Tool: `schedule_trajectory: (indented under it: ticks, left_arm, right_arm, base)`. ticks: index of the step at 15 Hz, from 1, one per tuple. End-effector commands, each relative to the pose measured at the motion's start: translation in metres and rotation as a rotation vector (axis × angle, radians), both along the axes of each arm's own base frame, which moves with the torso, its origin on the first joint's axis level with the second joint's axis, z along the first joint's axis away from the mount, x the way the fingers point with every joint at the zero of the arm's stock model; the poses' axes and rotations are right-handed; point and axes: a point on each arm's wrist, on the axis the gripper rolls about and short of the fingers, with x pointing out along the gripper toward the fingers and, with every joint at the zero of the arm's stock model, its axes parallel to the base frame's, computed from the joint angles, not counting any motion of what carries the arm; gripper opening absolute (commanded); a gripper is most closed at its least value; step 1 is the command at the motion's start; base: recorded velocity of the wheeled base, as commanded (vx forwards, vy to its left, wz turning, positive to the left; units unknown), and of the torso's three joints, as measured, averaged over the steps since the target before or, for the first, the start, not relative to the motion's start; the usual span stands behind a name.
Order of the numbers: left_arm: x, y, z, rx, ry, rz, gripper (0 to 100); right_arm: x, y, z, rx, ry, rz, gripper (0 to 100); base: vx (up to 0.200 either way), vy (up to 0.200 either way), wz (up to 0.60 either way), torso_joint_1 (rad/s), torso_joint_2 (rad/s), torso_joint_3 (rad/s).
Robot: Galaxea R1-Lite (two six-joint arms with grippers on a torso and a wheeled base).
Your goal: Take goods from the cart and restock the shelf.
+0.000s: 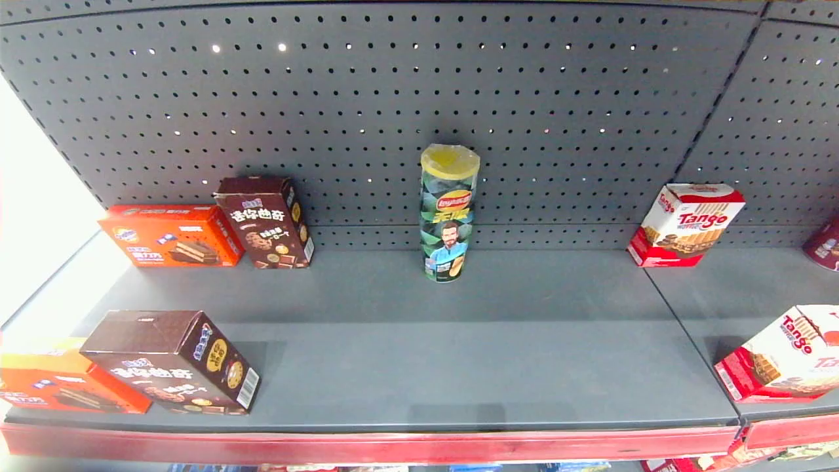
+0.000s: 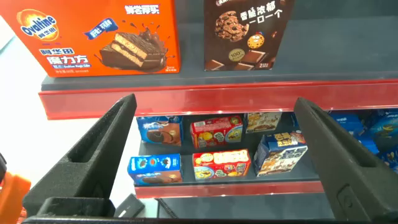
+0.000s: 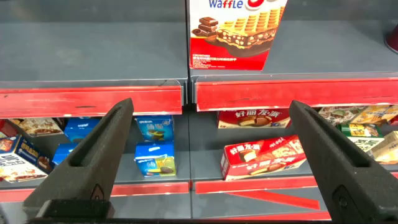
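Note:
The grey shelf [image 1: 426,341] carries a tall chip can [image 1: 449,213] upright at the back middle. At the left stand two orange cake boxes [image 1: 172,235] and two brown cookie boxes [image 1: 265,221], one pair at the back and one at the front edge. A red-and-white wafer box [image 1: 685,224] leans at the back right, and another [image 1: 783,354] sits at the front right. My left gripper [image 2: 216,102] is open and empty, level with the red shelf edge [image 2: 249,96], below an orange box [image 2: 102,37]. My right gripper [image 3: 211,104] is open and empty, below a wafer box [image 3: 233,34].
A perforated grey back panel [image 1: 393,98] closes the shelf. The shelf's middle and front centre are bare. Lower shelves hold several small blue, red and yellow boxes [image 2: 214,146] and red biscuit boxes [image 3: 264,155]. A dark red can [image 1: 824,246] stands at the far right.

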Motion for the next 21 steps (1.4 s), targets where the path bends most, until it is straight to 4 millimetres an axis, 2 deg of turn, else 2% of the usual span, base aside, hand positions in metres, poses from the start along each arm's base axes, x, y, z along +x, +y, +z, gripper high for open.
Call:
schedule_trajectory:
  ticks: [1,3,17,21]
  left_arm:
    - [0.0,0.0,0.0,0.0,0.0,0.0,100]
    - [0.0,-0.0001,0.0,0.0,0.0,0.0,100]
    - [0.0,0.0,0.0,0.0,0.0,-0.001,100]
    - [0.0,0.0,0.0,0.0,0.0,-0.001,100]
  right_arm:
    - [0.0,0.0,0.0,-0.002,0.0,0.0,100]
    - [0.0,0.0,0.0,-0.002,0.0,0.0,100]
    - [0.0,-0.0001,0.0,0.004,0.0,-0.003,100]
    - [0.0,-0.0001,0.0001,0.003,-0.001,-0.003,100]
  base:
    - [0.0,0.0,0.0,0.0,0.0,0.0]
    - [0.0,0.0,0.0,0.0,0.0,0.0]
    - [0.0,0.0,0.6,0.003,0.0,0.001]
    - [0.0,0.0,0.0,0.0,0.0,0.0]
